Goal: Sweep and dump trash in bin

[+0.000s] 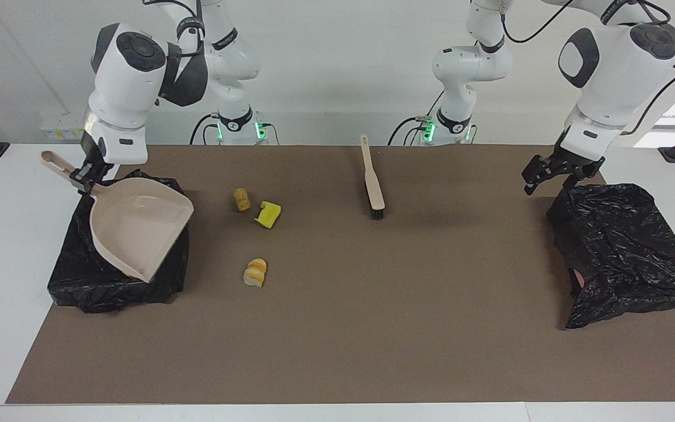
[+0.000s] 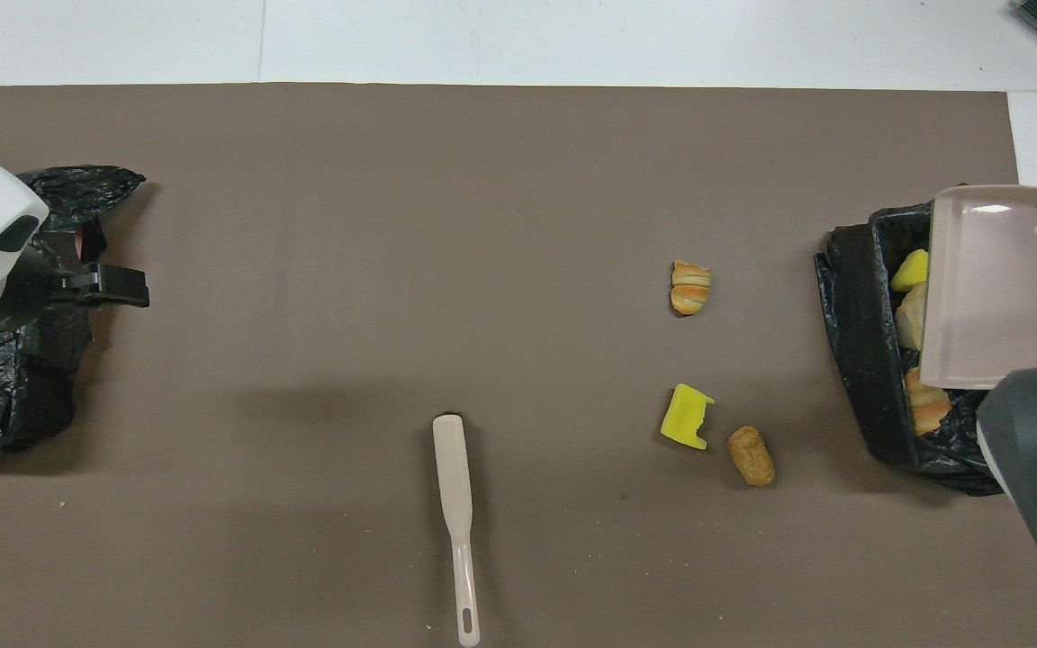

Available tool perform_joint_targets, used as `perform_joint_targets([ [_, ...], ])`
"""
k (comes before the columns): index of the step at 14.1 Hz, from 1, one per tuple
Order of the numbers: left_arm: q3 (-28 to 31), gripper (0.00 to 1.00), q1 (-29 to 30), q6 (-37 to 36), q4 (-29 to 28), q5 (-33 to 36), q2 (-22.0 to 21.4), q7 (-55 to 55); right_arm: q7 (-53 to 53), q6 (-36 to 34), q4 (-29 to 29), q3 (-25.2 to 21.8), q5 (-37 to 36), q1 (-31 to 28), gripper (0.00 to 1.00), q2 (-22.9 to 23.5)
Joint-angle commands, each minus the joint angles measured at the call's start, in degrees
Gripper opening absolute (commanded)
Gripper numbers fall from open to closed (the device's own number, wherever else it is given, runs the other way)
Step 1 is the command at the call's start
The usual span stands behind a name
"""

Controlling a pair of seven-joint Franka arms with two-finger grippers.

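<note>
My right gripper (image 1: 84,173) is shut on the handle of the beige dustpan (image 1: 138,225), which hangs nearly level over the black-lined bin (image 1: 77,281) and hides most of it. In the overhead view, trash scraps show in the bin (image 2: 856,360) beside the dustpan (image 2: 996,288): a yellow one (image 2: 907,270) and a bread-like one (image 2: 928,409). Three scraps lie loose on the mat: a brown lump (image 1: 242,200), a yellow chunk (image 1: 268,214) and a striped bread piece (image 1: 255,272). My left gripper (image 1: 550,183) is open and holds nothing, over the edge of a black bag.
The beige brush (image 1: 372,179) lies on the brown mat near the robots, bristles pointing away from them. A crumpled black bag (image 1: 624,246) covers something at the left arm's end of the table. The brown mat (image 1: 372,328) spans most of the table.
</note>
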Motion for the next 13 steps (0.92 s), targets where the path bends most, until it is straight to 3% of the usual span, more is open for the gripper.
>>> perform_joint_targets([
  [1, -0.54, 1.0, 0.41, -6.8, 7.15, 1.4, 1.42, 1.12, 14.12, -4.37, 8.33, 0.3, 4.71, 5.12, 0.0, 7.39],
  [3, -0.71, 1.0, 0.41, -7.52, 7.96, 0.78, 1.16, 1.12, 26.06, -7.8, 13.61, 0.21, 13.13, 8.12, 0.0, 12.49],
  [6, -0.54, 1.0, 0.14, -7.26, 6.82, 0.43, 0.46, 1.04, 47.66, -6.15, 17.04, 0.21, 20.1, 13.12, 0.0, 17.94],
  [13, -0.53, 1.0, 1.28, -6.82, 6.64, 0.43, 0.28, 4.64, 83.29, -7.37, 33.11, 0.83, 24.68, 29.11, 0.0, 33.57],
])
